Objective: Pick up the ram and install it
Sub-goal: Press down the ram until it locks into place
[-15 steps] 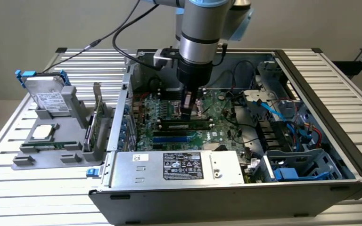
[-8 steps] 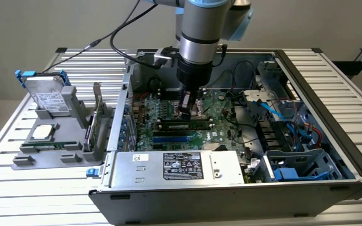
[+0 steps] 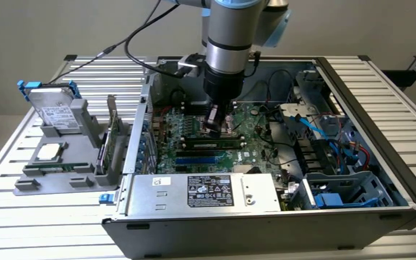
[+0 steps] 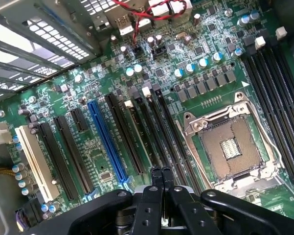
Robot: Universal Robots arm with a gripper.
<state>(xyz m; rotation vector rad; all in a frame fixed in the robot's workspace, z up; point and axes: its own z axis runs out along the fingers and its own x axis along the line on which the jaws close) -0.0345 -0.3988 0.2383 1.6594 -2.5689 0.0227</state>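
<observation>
The ram, a long narrow green stick with black chips, lies lengthwise along a memory slot on the motherboard inside the open computer case. My gripper hangs just above its middle, fingers pointing down. In the wrist view the gripper is shut, its black fingertips pressed together with nothing between them. The ram's thin top edge seems to run away from the fingertips between white latches. I cannot tell whether the fingertips touch the stick.
A grey fixture at the exterior view's left carries a hard drive, a silver processor chip and an upright expansion card. A power supply lies along the case front. Next to the slots are the open processor socket and a blue slot.
</observation>
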